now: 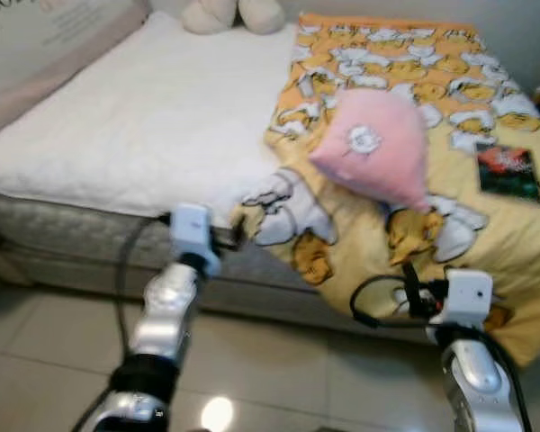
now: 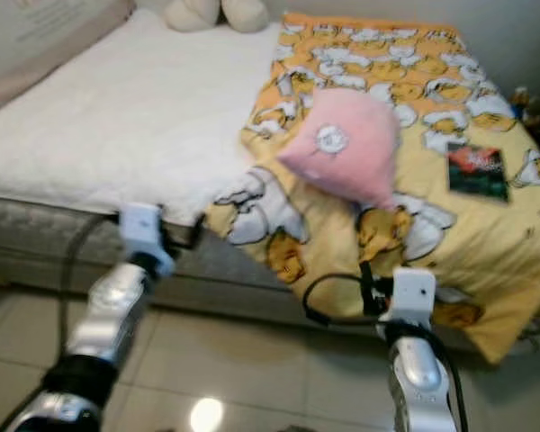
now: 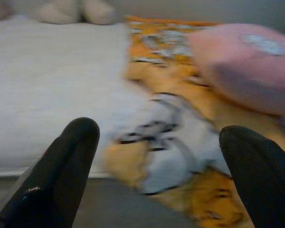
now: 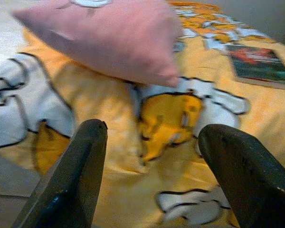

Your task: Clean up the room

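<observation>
Pink pillow (image 1: 375, 144) lies on yellow blanket (image 1: 486, 243), book (image 1: 508, 171) beside it. Left gripper (image 3: 156, 164) and right gripper (image 4: 154, 161) near blanket edge, fingers spread, empty.

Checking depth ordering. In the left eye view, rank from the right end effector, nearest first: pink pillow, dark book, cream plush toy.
1. Pink square pillow, just ahead on the blanket.
2. Dark glossy book, farther, to the right.
3. Cream plush toy, far-left at the bed's head.

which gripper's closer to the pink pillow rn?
Right, though not by much. The right gripper is open, below the pink pillow, over the yellow blanket. The left gripper, also open, is off to the pillow's left at the blanket's corner.
</observation>
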Motion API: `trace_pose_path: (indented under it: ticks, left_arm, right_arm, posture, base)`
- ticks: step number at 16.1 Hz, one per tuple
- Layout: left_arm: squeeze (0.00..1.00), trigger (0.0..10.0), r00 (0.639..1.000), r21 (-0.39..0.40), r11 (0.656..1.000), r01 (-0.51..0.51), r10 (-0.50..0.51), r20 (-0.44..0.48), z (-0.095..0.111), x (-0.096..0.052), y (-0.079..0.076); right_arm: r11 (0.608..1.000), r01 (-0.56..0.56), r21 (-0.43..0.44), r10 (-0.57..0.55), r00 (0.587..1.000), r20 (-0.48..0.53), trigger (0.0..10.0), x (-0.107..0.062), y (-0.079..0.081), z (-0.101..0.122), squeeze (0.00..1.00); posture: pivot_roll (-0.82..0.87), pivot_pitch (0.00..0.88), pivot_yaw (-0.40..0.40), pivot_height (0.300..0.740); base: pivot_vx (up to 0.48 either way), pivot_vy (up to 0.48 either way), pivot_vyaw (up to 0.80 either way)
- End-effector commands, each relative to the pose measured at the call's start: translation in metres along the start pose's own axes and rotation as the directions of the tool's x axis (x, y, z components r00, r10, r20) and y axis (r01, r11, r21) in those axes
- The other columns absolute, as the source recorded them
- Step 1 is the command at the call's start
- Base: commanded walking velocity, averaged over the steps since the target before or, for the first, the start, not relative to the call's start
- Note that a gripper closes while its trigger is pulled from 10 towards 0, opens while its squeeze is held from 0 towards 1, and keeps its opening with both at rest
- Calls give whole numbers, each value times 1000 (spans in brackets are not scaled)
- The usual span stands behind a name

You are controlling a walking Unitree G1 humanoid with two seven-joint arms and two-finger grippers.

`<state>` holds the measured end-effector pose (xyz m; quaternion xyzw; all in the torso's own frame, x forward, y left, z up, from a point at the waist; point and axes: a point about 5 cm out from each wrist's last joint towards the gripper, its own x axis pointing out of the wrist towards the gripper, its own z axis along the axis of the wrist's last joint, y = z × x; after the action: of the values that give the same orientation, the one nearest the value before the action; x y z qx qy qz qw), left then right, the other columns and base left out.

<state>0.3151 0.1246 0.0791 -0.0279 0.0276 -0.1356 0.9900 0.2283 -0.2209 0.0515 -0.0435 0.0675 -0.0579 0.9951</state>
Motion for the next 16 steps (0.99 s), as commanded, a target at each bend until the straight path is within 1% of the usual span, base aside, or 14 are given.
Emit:
trace_pose_path:
  ticks: [1,4,8,9,10,11,12,13,14,15,16]
  left_arm:
    - [0,10000,1000,10,1000,18,-18,3,2,2,0]
    - [0,10000,999,11,999,45,-45,4,2,3,-3]
    - [0,10000,998,10,998,65,-65,-10,-1,2,-2]
    - [0,10000,998,36,997,64,-64,-15,-2,2,-2]
    - [0,10000,998,68,996,60,-60,-13,-1,2,-1]
    - [0,10000,999,58,998,20,-23,40,6,1,4]
    - [0,10000,996,5,999,-49,48,74,15,2,14]
    - [0,10000,990,-81,988,-133,137,39,15,1,25]
    - [0,10000,990,-105,984,-143,144,-2,10,-3,29]
    - [0,10000,994,-76,991,-107,106,-20,6,-7,28]
    - [0,10000,998,-3,999,-38,38,-51,-3,-15,26]
  right_arm:
    - [1000,6,2,-6,1000,14,10000,0,-1,1,0]
    - [1000,12,5,-12,1000,10,10000,-2,-2,-1,0]
    - [1000,22,16,-22,1000,1,10000,-6,-1,-6,0]
    - [999,27,18,-27,1000,3,10000,-7,-1,-6,0]
    - [998,46,31,-47,998,31,10000,-7,-4,-2,0]
    - [995,77,63,-83,993,87,10000,-7,-8,6,0]
    - [994,84,76,-93,988,124,10000,-6,-10,13,0]
    - [996,58,67,-66,990,127,10000,-3,-8,17,0]
    - [999,23,26,-25,993,116,10000,0,-3,19,0]
    - [1000,1,6,-1,994,112,10000,2,-1,20,0]
    - [1000,-24,-4,24,995,98,10000,6,2,20,0]
  posture:
    - [-63,0,20,736]
    - [-70,0,26,736]
    - [-71,0,30,736]
    - [-69,0,29,736]
    - [-67,0,27,736]
    - [-67,0,27,736]
    - [-66,0,27,736]
    - [-65,0,30,736]
    - [-59,0,31,736]
    - [-54,0,31,736]
    - [-50,0,28,736]
  base:
    - [0,-458,0]
    - [0,-458,0]
    - [0,-448,0]
    - [0,0,0]
    - [0,0,0]
    - [0,0,0]
    - [0,0,0]
    - [0,0,0]
    - [0,0,0]
    - [0,0,0]
    - [0,0,0]
